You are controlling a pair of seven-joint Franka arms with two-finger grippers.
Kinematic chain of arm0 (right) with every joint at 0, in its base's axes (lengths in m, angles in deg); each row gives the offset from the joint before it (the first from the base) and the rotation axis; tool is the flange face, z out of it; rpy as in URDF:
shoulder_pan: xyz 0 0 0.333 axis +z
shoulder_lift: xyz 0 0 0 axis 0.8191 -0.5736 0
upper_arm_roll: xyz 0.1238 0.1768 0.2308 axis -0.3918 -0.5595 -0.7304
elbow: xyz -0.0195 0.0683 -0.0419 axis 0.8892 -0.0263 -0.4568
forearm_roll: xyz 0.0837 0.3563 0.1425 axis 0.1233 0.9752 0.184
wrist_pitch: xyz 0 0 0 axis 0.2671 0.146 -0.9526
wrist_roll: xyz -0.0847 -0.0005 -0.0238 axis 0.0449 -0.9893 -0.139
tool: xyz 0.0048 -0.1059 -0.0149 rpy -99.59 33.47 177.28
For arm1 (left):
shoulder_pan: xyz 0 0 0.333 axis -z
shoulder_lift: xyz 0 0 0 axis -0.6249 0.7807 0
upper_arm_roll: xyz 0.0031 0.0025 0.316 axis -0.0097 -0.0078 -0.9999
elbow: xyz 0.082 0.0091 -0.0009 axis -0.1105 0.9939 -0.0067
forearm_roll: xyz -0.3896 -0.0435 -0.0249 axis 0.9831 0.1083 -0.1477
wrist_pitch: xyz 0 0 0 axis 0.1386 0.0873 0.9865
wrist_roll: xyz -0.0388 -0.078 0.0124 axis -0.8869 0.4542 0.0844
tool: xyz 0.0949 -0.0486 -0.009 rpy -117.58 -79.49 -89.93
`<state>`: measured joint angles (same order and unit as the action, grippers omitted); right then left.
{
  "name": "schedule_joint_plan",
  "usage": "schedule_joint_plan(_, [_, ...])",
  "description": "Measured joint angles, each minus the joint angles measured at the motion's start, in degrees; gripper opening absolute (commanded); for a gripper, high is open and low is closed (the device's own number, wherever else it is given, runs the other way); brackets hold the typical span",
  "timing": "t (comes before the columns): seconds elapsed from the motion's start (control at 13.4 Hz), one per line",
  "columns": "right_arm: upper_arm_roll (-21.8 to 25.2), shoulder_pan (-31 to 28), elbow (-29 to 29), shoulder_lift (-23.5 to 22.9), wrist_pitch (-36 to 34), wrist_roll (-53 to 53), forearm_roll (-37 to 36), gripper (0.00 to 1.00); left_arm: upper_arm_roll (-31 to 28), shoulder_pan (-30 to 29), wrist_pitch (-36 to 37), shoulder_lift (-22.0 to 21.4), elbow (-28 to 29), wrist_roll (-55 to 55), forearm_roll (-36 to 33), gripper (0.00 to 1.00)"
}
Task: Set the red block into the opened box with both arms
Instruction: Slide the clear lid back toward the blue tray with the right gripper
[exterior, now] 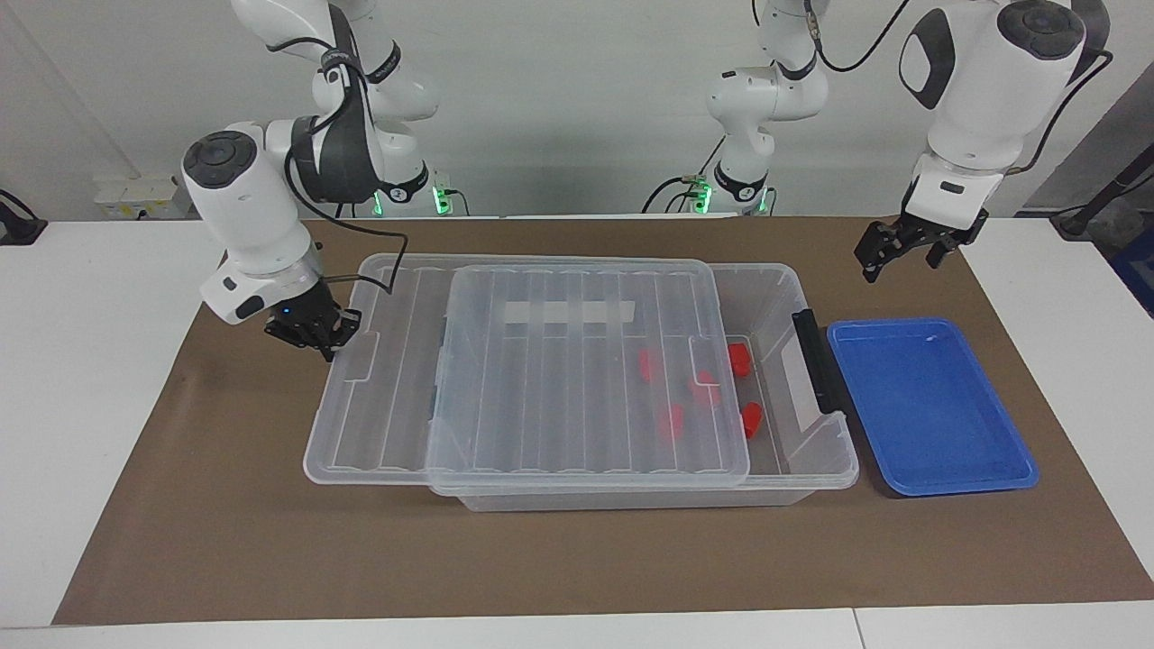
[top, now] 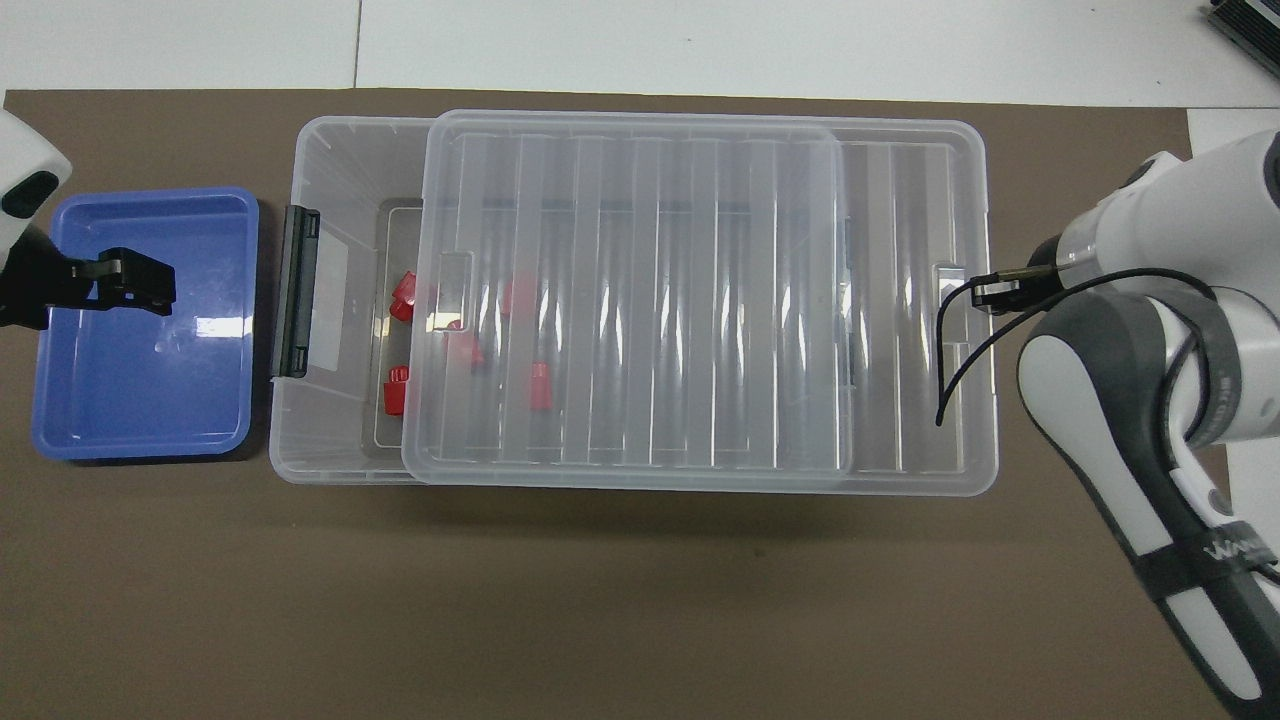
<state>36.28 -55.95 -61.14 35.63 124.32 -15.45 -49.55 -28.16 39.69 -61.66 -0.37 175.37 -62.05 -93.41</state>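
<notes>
Red blocks [exterior: 739, 358] lay inside the box [exterior: 816, 451] at the left arm's end of your desk, all five partly under the ribbed lid [exterior: 586, 370]. Your right pincer [exterior: 315, 333], fingertips together, sat against the lid's end edge, apparently sliding it shut. Your left pincer [exterior: 902, 251] waited spread wide, empty, above the blue tray [exterior: 929, 406]. Next, you needed a level push until the lid seated.

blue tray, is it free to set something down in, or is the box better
The blue tray is bare, bordered by the box's black bar end; the left gripper, fingers open, hangs over the tray. The box is crowded: its lid covers most of it, leaving a narrow gap where red blocks lie. The right gripper, fingers shut, is at the lid's edge.
</notes>
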Motion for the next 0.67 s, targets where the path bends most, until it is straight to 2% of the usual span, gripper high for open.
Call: schedule_joint_plan(0.67, [-0.04,7.95,0.04,0.07,-0.21,3.65,1.21,0.0,-0.14,-0.01,1.48,-0.81,1.19,-2.09,2.21,1.0])
